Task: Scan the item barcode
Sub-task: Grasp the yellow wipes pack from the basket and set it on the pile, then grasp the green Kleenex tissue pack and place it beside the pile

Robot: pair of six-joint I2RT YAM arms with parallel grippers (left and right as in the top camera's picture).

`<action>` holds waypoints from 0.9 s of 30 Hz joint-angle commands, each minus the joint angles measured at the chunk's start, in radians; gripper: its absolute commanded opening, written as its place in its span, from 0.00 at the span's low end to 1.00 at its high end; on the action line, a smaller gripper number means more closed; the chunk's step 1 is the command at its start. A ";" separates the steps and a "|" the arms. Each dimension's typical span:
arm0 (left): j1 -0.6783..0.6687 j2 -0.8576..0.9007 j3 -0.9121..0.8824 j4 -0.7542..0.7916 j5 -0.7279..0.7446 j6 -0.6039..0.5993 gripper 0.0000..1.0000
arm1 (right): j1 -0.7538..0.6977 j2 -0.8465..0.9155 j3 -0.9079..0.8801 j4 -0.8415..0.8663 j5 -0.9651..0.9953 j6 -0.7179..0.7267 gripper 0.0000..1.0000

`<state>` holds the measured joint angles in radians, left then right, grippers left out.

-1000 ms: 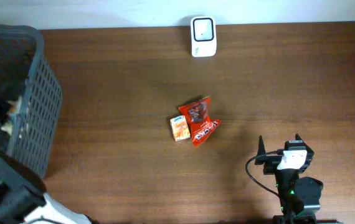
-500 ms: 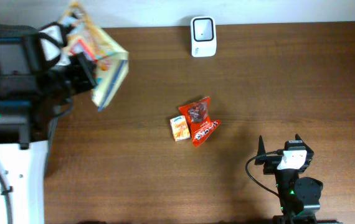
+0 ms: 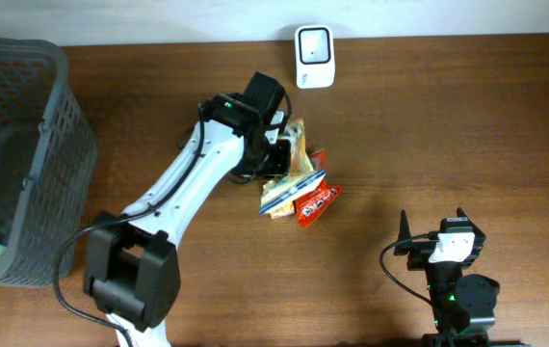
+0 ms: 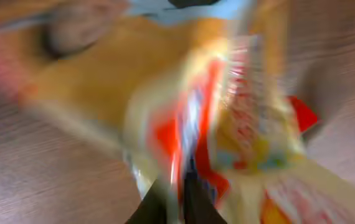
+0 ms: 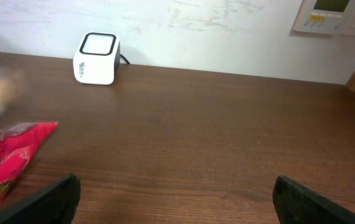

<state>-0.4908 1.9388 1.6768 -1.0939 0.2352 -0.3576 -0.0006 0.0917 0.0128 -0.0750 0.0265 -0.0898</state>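
Note:
A yellow snack bag point(image 3: 292, 172) with red print hangs low over the table's middle, and my left gripper point(image 3: 278, 150) is shut on its edge. In the blurred left wrist view the bag point(image 4: 240, 106) fills the frame, with my left gripper point(image 4: 179, 200) pinching it between dark fingers. Partly beneath it lies a red snack bag point(image 3: 317, 200), also seen in the right wrist view point(image 5: 3, 163). The white barcode scanner point(image 3: 313, 43) stands at the table's far edge, and its side point(image 5: 96, 59) shows in the right wrist view. My right gripper point(image 3: 431, 222) rests open and holds nothing at the front right.
A dark mesh basket point(image 3: 61, 106) stands at the left end with an item in its bottom. A small orange box point(image 3: 274, 211) peeks out under the yellow bag. A wall runs behind the scanner.
My left arm has swung from the basket side to the table's middle, carrying the yellow bag down over the red bag and orange box. The right arm has not moved.

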 commanded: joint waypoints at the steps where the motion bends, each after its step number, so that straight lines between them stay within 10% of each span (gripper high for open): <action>1: -0.005 -0.002 0.003 0.000 0.005 0.008 0.38 | 0.007 -0.004 -0.007 -0.004 0.008 -0.008 0.98; 9: 0.116 -0.004 0.410 -0.281 -0.143 0.047 0.59 | 0.007 -0.004 -0.007 -0.004 0.008 -0.008 0.98; 12: 0.153 -0.004 0.670 -0.475 -0.320 0.045 0.99 | 0.007 -0.004 -0.007 -0.004 0.008 -0.008 0.98; 27: 0.936 -0.202 0.789 -0.594 -0.442 -0.127 0.99 | 0.007 -0.004 -0.007 -0.004 0.008 -0.008 0.98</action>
<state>0.3805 1.7393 2.4840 -1.6871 -0.2005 -0.4179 -0.0006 0.0937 0.0128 -0.0750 0.0265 -0.0902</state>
